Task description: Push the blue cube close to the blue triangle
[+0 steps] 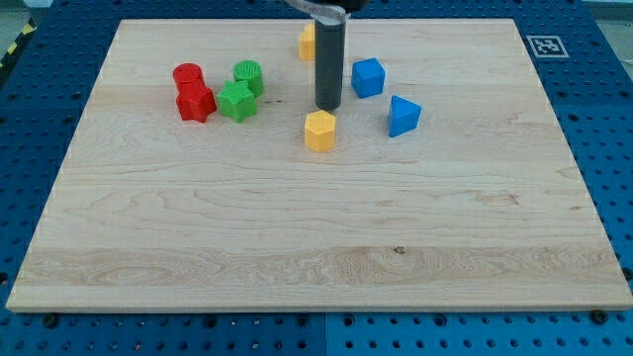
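A pale wooden counter fills most of the view, resting on a blue perforated base. Toward the view's top left sit two red blocks: a red cylinder and, touching it just below, a red star-like block. Right beside those are a green cylinder and a green star-like block, the green star nearly touching the red one. Near the middle lies a yellow hexagonal block. Another yellow block shows near the top edge, partly hidden, its shape unclear. A black-and-white marker sits at the counter's top right corner.
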Robot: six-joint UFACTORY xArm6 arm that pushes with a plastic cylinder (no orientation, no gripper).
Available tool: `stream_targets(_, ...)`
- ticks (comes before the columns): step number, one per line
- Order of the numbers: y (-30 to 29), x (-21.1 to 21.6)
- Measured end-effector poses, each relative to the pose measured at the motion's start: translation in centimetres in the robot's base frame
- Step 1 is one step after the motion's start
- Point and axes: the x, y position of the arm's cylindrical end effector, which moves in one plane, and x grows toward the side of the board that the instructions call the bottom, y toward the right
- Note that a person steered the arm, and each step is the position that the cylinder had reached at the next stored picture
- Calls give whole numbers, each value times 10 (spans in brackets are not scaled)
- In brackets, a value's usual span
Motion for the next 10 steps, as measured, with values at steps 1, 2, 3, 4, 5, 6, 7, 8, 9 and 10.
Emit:
stream_targets(1, 7, -16)
stream_targets(2, 12, -26)
stream_targets(3, 23, -41)
stream_targets(4, 35, -42)
stream_targets(5, 59, -42)
stream_targets(6, 74, -42)
stream_targets(7, 77, -40)
stream_targets(8, 94, -43)
stream_targets(9, 113, -43)
stream_targets(10, 132, -52)
